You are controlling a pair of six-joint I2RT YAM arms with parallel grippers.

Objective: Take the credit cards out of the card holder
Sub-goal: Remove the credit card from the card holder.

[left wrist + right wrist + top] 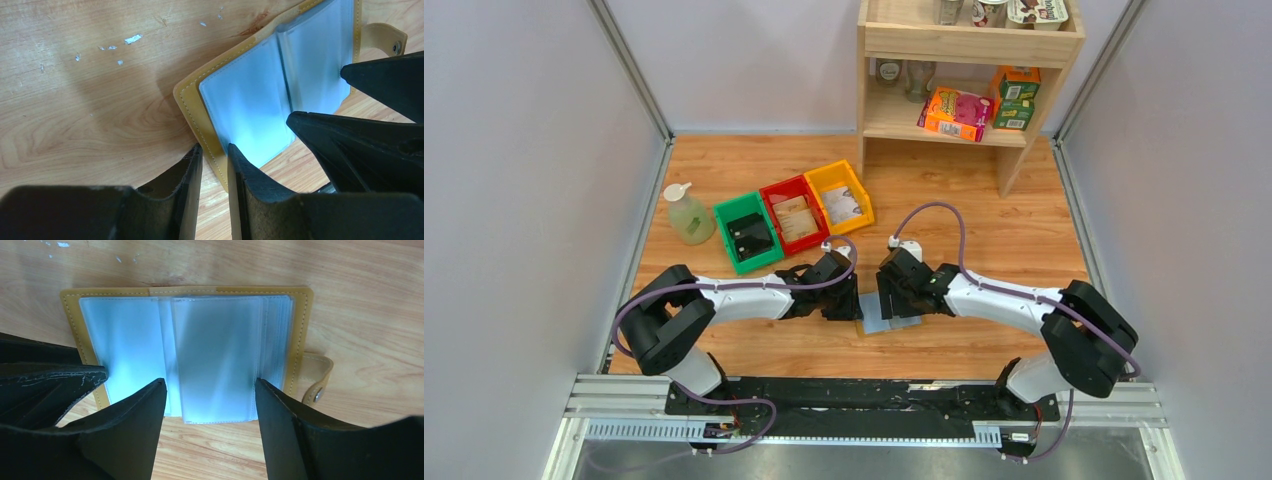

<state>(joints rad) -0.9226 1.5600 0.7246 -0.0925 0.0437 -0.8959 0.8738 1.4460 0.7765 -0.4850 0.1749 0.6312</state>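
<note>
The card holder (890, 323) lies open on the wooden table between my two grippers, mustard-yellow with pale blue-grey plastic sleeves. My left gripper (215, 151) is shut on its yellow left edge (212, 145), the rim between the two fingers. In the right wrist view the card holder (127, 335) shows its sleeves fanned out. My right gripper (210, 386) is open over the near edge, its fingers standing on either side of the raised middle sleeves (217, 355). No credit cards can be made out; the sleeves look uniformly pale.
Green (746, 234), red (793, 216) and yellow (839, 197) bins stand behind the left arm, with a soap bottle (688, 213) to their left. A wooden shelf (969, 75) with boxes stands at the back right. The holder's snap strap (318, 376) sticks out to the right.
</note>
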